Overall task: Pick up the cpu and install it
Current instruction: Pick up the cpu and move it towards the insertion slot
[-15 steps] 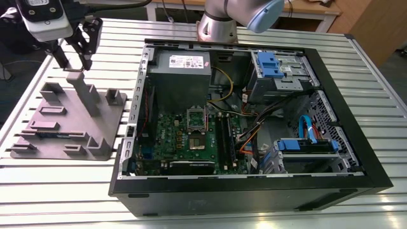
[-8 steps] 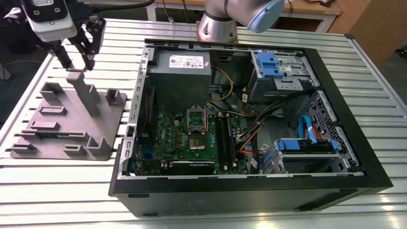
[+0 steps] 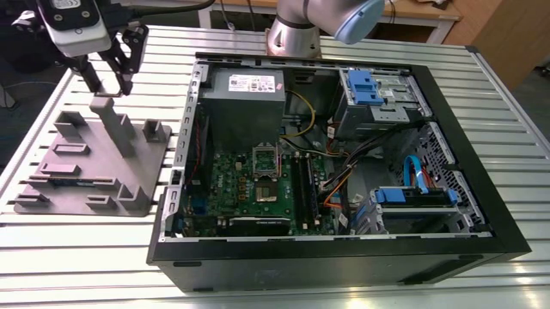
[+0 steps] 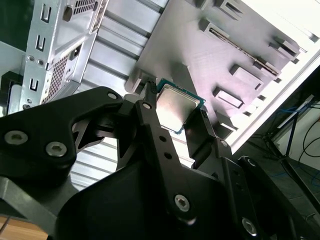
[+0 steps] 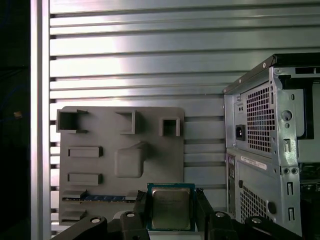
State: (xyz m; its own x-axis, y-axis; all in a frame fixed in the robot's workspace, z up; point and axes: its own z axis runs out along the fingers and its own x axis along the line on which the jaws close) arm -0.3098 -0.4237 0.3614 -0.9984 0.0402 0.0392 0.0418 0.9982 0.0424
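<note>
Gripper (image 5: 171,200) clamped on the cpu (image 5: 170,210) just above the grey tray (image 5: 100,165) (pick-up looks done imo), seating it in the socket (image 3: 265,187) wants careful lining-up

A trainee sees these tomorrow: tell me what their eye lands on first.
The big black computer case lying open in the middle of the exterior view draws the eye first, its green motherboard bare inside. Next comes the gripper, high on the exterior view's left, above the tall post of a grey holder. In both wrist views a small silvery chip sits right at the gripper.
</note>
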